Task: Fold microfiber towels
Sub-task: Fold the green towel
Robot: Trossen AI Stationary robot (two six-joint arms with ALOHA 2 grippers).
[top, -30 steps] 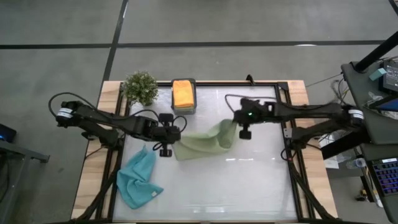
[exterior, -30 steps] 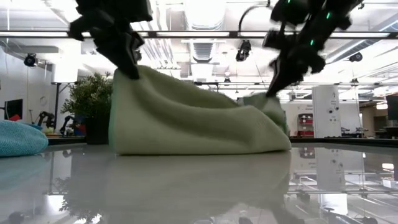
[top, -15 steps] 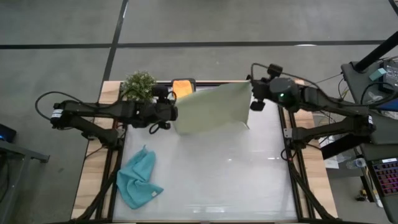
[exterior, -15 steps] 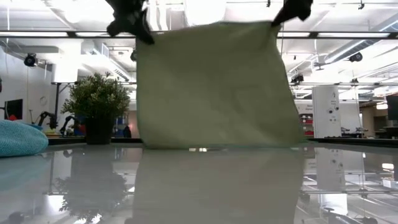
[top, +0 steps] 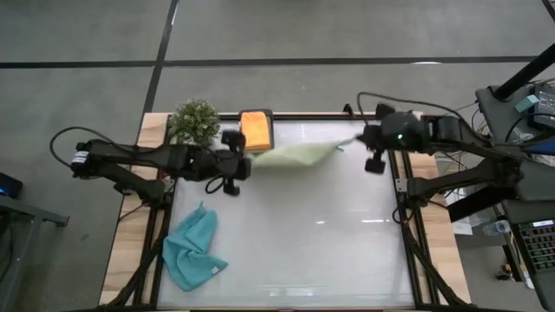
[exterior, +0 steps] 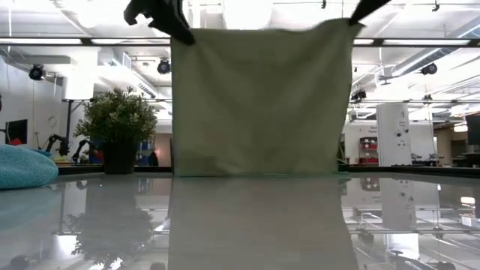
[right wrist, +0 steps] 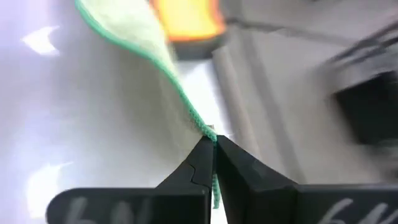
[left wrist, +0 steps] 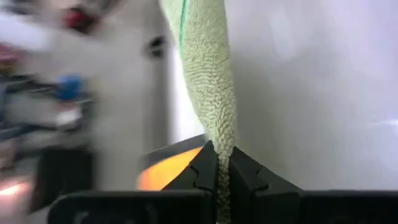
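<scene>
A sage green towel hangs spread out as a flat sheet between my two grippers, over the far part of the table. From above it shows as a narrow strip. My left gripper is shut on its top left corner, and my right gripper is shut on its top right corner. The towel's lower edge reaches down to the table top; whether it touches, I cannot tell. A crumpled light blue towel lies at the near left. An orange towel sits folded in a dark box at the far edge. My left gripper pinches the green towel's top corner between its two fingers. It comes from the table's left, slanting down. The towel hangs below it and runs taut along its top edge toward the other gripper. My right gripper pinches the opposite top corner by its hemmed edge between its two fingers. It comes from the table's right, slanting down. The cloth hangs below and stretches away toward the left gripper.
A small potted plant stands at the far left corner beside the dark box. The glossy white table top stretches from the hanging towel to the near edge. Metal frame rails run along the table's sides.
Both grippers have risen and gone toward the far edge, the right one also toward the table's right. The green towel, which lay slumped on the table, has been lifted and pulled out flat. It now hangs straight down between them.
</scene>
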